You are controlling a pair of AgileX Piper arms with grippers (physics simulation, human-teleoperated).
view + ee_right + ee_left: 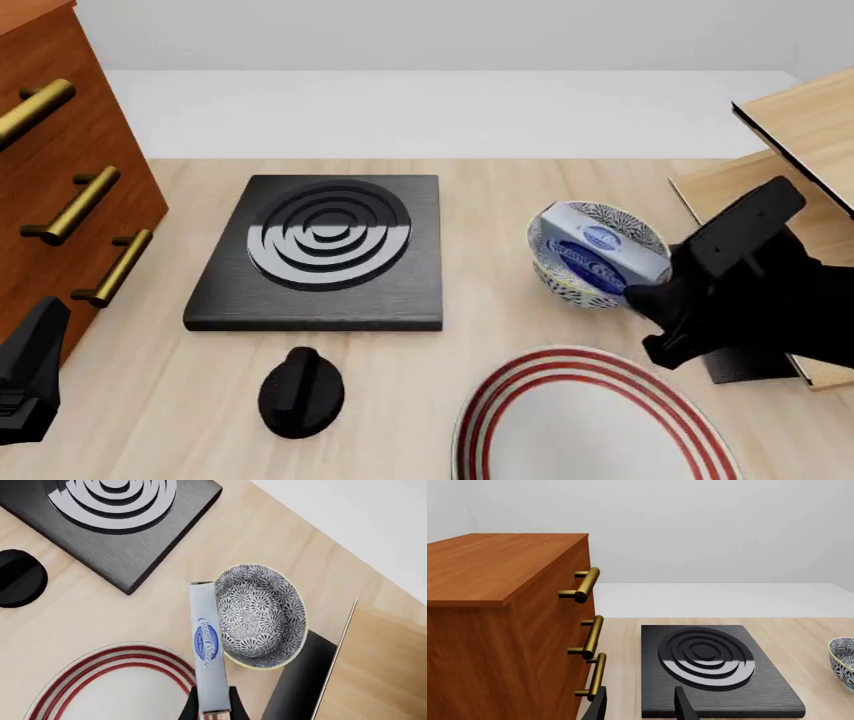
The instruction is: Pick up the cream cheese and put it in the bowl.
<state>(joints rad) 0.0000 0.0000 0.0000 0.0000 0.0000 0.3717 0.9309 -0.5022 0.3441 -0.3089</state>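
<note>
We see the right gripper (213,707) pinching the cream cheese (207,650) by one end, its long axis running straight ahead of the fingers, its far end at the rim of the bowl (260,615), which lies just beside the box.

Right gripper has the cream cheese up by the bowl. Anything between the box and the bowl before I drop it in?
Nothing visible. The right gripper holds the cream cheese over the near rim of the bowl, whose inside looks empty. The plate sits nearer the arms, out of the path.
</note>
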